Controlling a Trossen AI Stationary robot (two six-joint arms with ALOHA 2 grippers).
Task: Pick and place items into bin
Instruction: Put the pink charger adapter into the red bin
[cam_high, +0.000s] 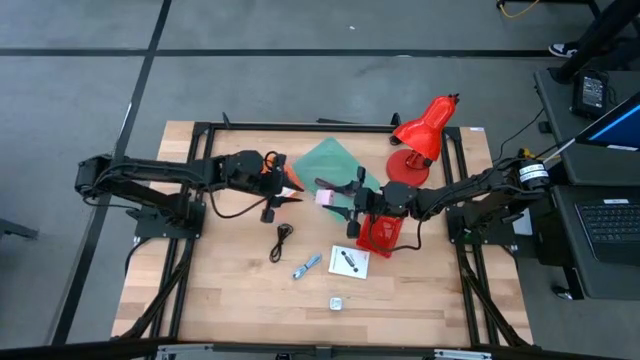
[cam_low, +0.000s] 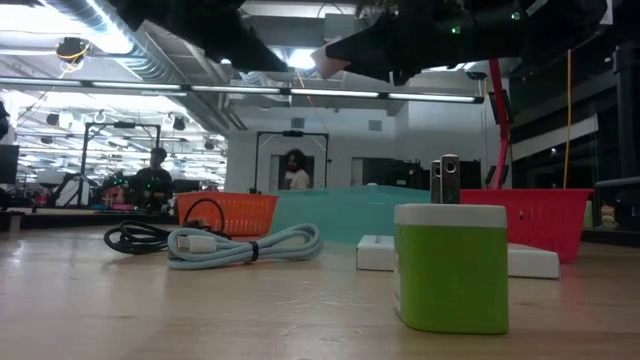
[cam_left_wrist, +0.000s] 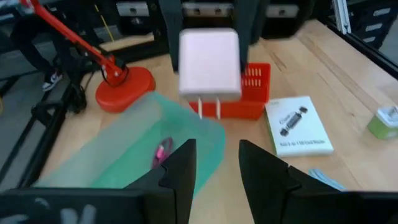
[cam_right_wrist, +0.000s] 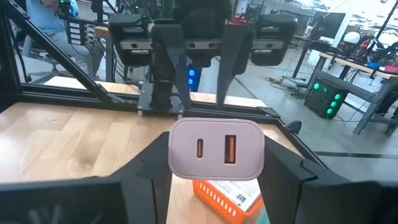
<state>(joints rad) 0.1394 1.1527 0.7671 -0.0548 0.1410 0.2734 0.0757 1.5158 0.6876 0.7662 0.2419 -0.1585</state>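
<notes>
Above the teal bin (cam_high: 322, 160), right tool (cam_high: 338, 197) clamping a pale pink charger (cam_high: 325, 198), left tool (cam_high: 283, 186) nearby, fingers parted.

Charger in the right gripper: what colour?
The charger is pale pinkish-white, clearest in the right wrist view.

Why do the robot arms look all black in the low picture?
Low view: the arms hang before bright ceiling lights, so they show as dark shapes. High view: light falls evenly on the table; arms show plainly.
</notes>
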